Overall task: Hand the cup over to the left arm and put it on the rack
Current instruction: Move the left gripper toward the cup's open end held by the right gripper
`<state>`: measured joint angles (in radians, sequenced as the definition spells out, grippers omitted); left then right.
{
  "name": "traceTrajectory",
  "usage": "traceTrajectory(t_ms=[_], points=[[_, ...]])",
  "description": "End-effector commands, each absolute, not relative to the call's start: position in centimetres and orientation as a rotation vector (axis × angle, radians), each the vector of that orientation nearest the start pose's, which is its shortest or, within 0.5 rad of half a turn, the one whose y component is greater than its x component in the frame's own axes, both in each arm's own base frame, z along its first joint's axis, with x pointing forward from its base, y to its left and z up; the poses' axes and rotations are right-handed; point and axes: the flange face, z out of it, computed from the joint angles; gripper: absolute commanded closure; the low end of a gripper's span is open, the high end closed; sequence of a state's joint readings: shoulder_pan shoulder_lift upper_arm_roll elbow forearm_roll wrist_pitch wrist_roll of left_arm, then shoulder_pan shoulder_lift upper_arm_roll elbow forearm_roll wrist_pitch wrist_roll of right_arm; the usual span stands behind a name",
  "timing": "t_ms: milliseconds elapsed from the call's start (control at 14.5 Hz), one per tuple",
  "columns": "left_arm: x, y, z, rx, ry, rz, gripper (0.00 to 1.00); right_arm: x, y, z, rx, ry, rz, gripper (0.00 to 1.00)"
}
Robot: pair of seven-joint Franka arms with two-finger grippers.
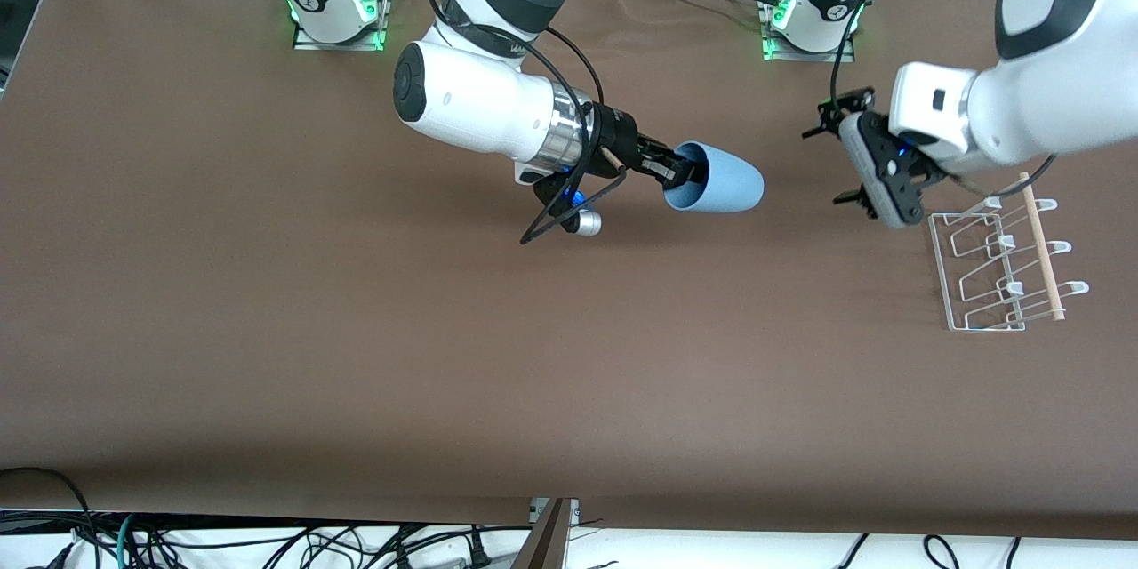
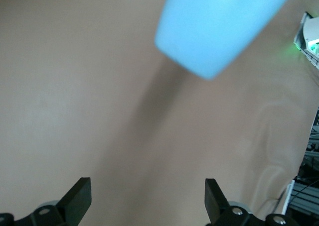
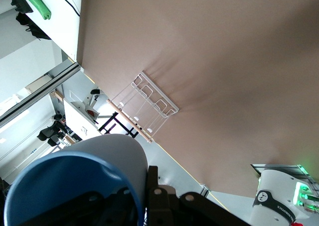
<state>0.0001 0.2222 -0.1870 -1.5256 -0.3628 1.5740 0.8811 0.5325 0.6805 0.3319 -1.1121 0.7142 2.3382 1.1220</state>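
Note:
The light-blue cup (image 1: 722,180) hangs on its side in the air over the middle of the table, bottom toward the left arm's end. My right gripper (image 1: 680,171) is shut on its rim, one finger inside and one outside, as the right wrist view shows (image 3: 142,196) with the cup (image 3: 75,181). My left gripper (image 1: 831,158) is open and empty, in the air between the cup and the white wire rack (image 1: 1000,262), facing the cup's bottom. In the left wrist view the cup (image 2: 219,27) floats ahead of the open left gripper (image 2: 148,201). The rack also shows in the right wrist view (image 3: 147,106).
The rack stands on the brown table (image 1: 356,329) at the left arm's end, its wooden dowel (image 1: 1042,247) across the prongs. A black cable loop (image 1: 569,209) hangs under the right wrist. Both arm bases stand along the table's edge farthest from the front camera.

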Motion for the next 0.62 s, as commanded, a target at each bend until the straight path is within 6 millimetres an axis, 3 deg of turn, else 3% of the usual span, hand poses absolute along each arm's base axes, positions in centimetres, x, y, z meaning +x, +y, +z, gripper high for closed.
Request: traceTrajectory(t_ms=[0,138,345,552], points=[[62.2,-17.2,52.5,-2.988,1.993,-0.079,0.0,57.2,54.1,49.7,-2.032,0.829,0.459,1.0],[62.2,-19.6,52.5,-2.885,2.089,-0.166,0.0,57.3,54.1,49.3,-2.025,0.836,0.449,1.0],[62.3,-20.7,52.4,-2.799,2.206,-0.239,0.0,57.5,54.3,48.7,-2.032,0.84,0.441,1.0],[61.5,-23.6,52.2,-2.746,2.269,-0.253,0.0,57.5,54.3,48.6,-2.032,0.839,0.424,1.0]])
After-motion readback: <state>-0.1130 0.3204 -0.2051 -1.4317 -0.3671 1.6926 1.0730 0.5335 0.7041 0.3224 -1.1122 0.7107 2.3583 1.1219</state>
